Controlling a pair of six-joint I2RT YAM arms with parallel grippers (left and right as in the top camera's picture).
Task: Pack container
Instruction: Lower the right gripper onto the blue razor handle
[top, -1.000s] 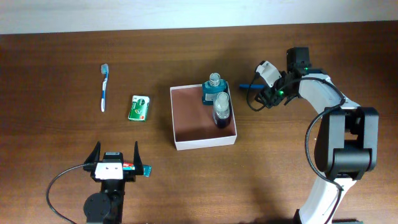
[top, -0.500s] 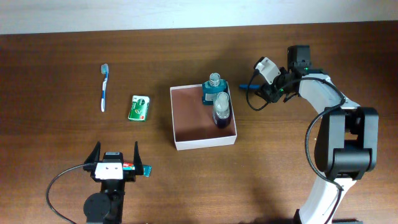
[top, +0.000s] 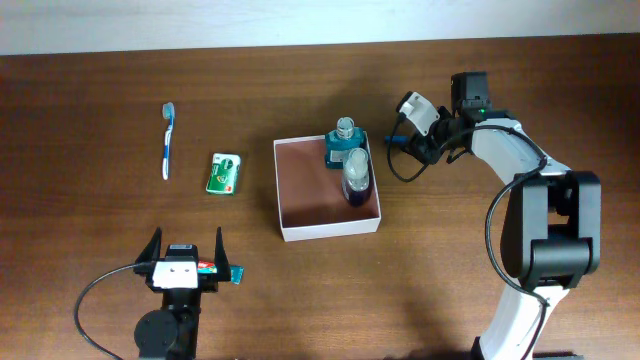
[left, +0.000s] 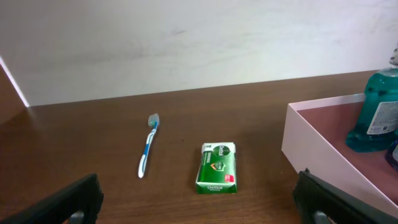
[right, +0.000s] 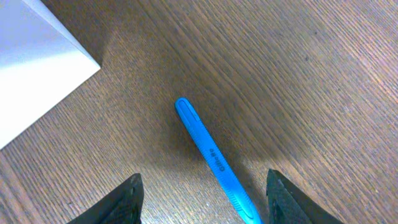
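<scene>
The container is a square white-walled box with a reddish-brown floor at the table's middle; its far left corner shows in the left wrist view and a white corner in the right wrist view. A teal bottle and a dark bottle lie inside it. A blue toothbrush handle lies on the table just right of the container. My right gripper is open, its fingers on either side of that handle, above it. My left gripper is open and empty at the front left.
A white-and-blue toothbrush and a small green packet lie left of the container; both show in the left wrist view, the toothbrush and the packet. A white wall runs behind the table.
My right gripper has moved left and a little up the table, closer to the container's far right corner and over the blue handle. The left arm has not moved.
</scene>
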